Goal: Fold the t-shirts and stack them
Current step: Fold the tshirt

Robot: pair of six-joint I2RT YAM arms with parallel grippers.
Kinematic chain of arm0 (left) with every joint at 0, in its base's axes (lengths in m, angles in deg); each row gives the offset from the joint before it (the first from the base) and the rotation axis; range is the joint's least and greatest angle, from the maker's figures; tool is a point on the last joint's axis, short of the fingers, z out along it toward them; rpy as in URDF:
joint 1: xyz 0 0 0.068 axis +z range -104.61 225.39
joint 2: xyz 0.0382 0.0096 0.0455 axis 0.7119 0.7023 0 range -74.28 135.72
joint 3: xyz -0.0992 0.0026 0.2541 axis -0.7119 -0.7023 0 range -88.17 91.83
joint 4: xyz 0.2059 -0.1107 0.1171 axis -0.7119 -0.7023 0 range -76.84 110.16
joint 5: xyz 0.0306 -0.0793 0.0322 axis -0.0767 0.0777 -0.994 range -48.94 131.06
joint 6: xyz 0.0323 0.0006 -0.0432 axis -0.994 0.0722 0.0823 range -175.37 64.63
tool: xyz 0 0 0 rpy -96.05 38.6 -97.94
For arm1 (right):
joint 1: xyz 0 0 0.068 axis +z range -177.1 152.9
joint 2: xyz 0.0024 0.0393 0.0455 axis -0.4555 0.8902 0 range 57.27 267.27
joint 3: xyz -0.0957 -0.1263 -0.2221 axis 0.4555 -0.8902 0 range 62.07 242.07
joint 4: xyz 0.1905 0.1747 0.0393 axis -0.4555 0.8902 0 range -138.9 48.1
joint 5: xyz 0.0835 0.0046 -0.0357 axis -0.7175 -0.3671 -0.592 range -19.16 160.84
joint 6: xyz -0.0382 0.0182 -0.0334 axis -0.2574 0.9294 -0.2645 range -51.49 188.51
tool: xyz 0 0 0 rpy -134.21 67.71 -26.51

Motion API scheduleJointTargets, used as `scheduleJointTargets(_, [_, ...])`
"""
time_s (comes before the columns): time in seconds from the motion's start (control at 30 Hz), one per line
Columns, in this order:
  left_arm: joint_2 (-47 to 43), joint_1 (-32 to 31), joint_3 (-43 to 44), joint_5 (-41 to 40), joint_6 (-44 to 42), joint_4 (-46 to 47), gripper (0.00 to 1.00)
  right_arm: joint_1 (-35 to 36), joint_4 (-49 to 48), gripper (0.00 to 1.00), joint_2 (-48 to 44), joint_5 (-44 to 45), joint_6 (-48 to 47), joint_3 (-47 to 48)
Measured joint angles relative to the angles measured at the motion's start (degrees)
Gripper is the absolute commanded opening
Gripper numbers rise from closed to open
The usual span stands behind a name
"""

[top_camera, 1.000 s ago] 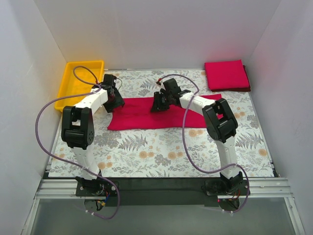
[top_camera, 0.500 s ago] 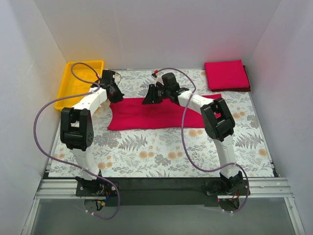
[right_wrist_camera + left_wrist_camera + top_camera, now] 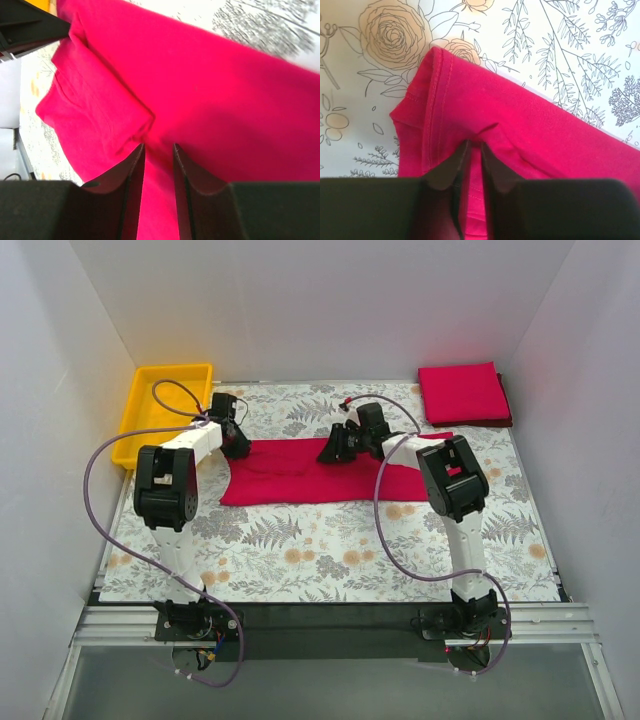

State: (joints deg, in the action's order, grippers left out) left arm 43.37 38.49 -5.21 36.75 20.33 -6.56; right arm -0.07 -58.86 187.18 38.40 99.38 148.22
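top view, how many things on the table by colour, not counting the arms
red: 2, the spread t-shirt and the folded pile (its layers cannot be counted)
yellow: 1, the tray
total: 3
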Motion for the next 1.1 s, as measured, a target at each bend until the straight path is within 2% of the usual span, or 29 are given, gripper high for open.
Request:
scheduleJointTargets(0.03, [-0.20,0.00,-0.07,-0.15,-0.15,-0.07,0.23,-0.33,0.24,0.36,-1.22,0.44,-0.48,-1.27])
scheduleJointTargets(0.13, [-2.08,-0.02,-0.66,-0.33,-0.50,-0.35,0.36,-1.42,0.79,0.36,-6.67,1.64,-1.79,-5.92])
scheduleJointTargets(0.17, [-3.21,-0.04,-1.31,-0.24,-0.48,-0.46,0.45,-1.92,1.03,0.36,-9.09,2.03,-2.27,-7.80])
scheduleJointTargets(0.23, [-7.67,-0.09,-3.13,-0.09,-0.63,-1.16,0.56,-3.26,0.79,0.37,-15.89,2.86,-3.15,-12.66])
scheduleJointTargets(0.37, [-21.35,-0.35,-9.90,-0.07,0.15,-1.16,0.59,-9.22,0.02,0.38,-30.47,4.02,-4.44,-24.33])
scheduleJointTargets(0.5, [-35.56,-0.42,-20.28,-0.46,2.10,0.61,0.59,-19.69,-1.05,0.39,-40.26,4.48,-5.05,-35.04])
scheduleJointTargets(0.57, [-39.80,-0.42,-26.10,-0.31,3.37,1.86,0.54,-24.76,-1.27,0.39,-42.38,4.50,-5.31,-39.69])
scheduleJointTargets(0.6, [-40.70,-0.42,-28.63,-0.02,3.96,2.19,0.47,-27.02,-1.14,0.39,-42.93,4.42,-5.35,-41.66])
scheduleJointTargets(0.7, [-39.58,-0.42,-33.42,1.64,5.46,2.58,0.32,-31.80,-0.83,0.38,-43.10,3.58,-5.33,-45.31])
scheduleJointTargets(0.83, [-37.05,-0.42,-34.49,3.56,6.73,3.45,0.22,-34.88,-1.29,0.37,-43.08,2.29,-5.22,-46.95])
scheduleJointTargets(1.1, [-31.63,0.20,-35.54,1.01,12.24,7.10,0.17,-38.77,-5.97,0.35,-38.71,0.68,-4.61,-49.62])
